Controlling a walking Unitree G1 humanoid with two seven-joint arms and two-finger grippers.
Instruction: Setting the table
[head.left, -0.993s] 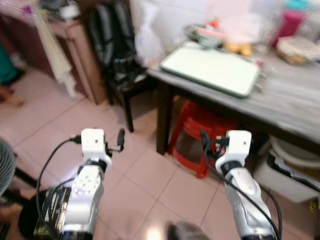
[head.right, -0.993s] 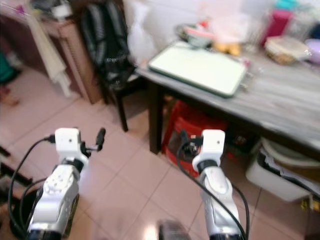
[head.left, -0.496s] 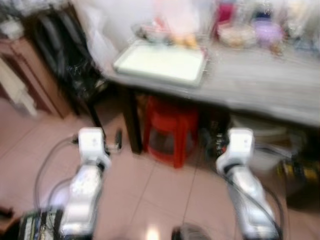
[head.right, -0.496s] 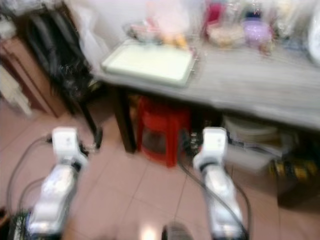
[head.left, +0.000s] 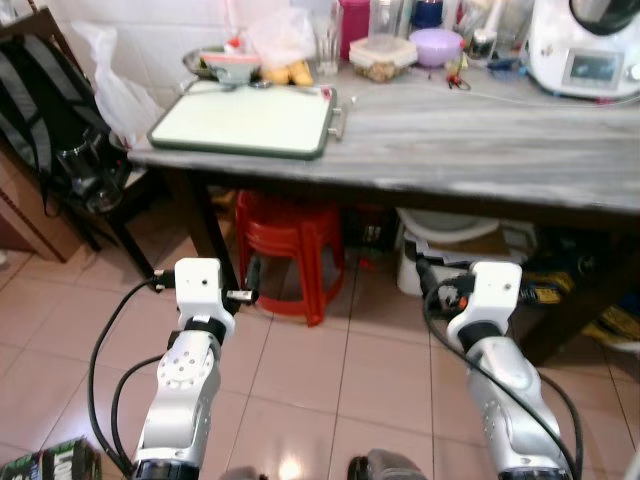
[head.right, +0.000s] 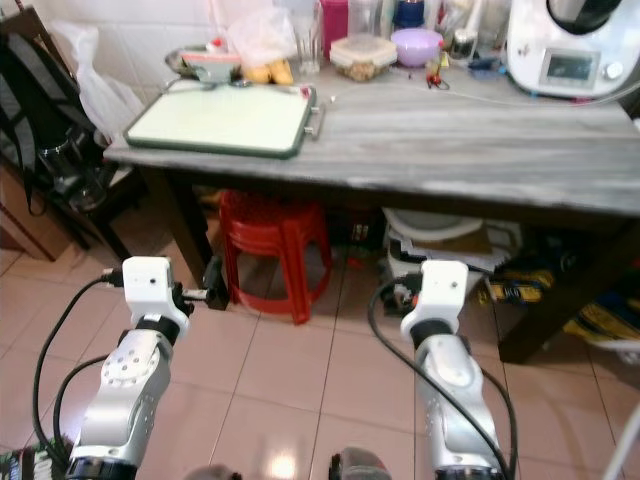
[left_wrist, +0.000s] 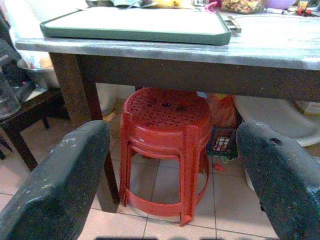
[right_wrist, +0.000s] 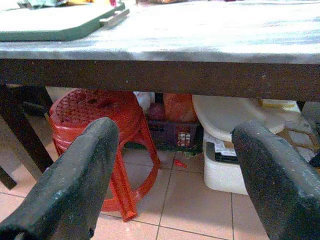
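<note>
My left gripper (left_wrist: 170, 175) and right gripper (right_wrist: 172, 175) both hang w/ fingers spread, nothing held, low in front of the grey wood-grain table (head.left: 480, 140), below its front edge. Task stuff sits up top: white tray w/ green rim (head.left: 245, 118) at the left end, lidded food tub (head.left: 378, 57) and purple bowl (head.left: 437, 44) along the back edge. Risks, as I judge them: raising my arms straight up could knock the table's underside; stepping closer could catch the red plastic stool (head.left: 290, 240) underneath.
</note>
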